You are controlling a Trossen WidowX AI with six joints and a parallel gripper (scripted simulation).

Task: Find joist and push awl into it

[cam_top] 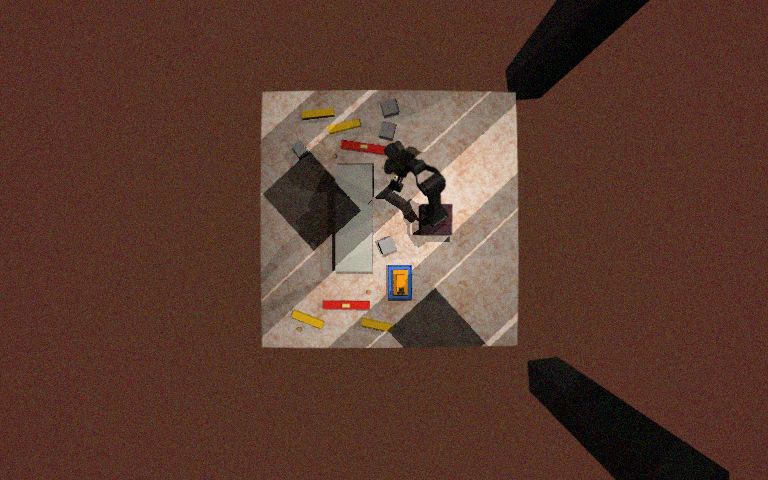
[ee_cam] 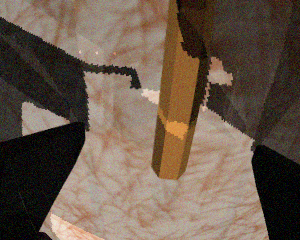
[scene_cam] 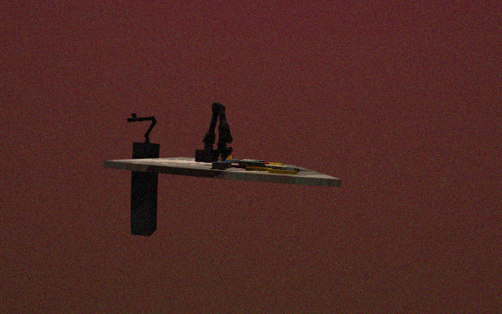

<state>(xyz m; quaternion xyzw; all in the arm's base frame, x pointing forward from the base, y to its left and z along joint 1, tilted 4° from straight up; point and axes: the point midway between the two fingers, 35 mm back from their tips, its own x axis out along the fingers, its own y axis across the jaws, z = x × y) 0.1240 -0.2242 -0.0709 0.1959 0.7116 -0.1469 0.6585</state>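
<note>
The orange stud finder point(cam_top: 400, 281) lies inside the blue tray point(cam_top: 390, 285). The grey-green floor panel point(cam_top: 355, 252) lies left of the arm's base, partly in shadow; no joist shows. The awl's brown faceted handle point(ee_cam: 172, 152) lies between the spread fingers in the wrist view, its end pointing to the bottom of the view. The awl's metal tip is not visible there. My gripper point(ee_cam: 171, 143) is open around the handle, with a gap on each side. In the top view it is low beside the panel's upper right part, largely covered by the arm.
Red levels point(cam_top: 345, 305) point(cam_top: 353, 145) lie beyond both panel ends. Several yellow bars point(cam_top: 317, 113) point(cam_top: 308, 319) lie farther out. Grey blocks point(cam_top: 389, 107) point(cam_top: 387, 130) lie beyond the arm; another grey block point(cam_top: 386, 245) lies between panel and tray. Dark shadows cross the table.
</note>
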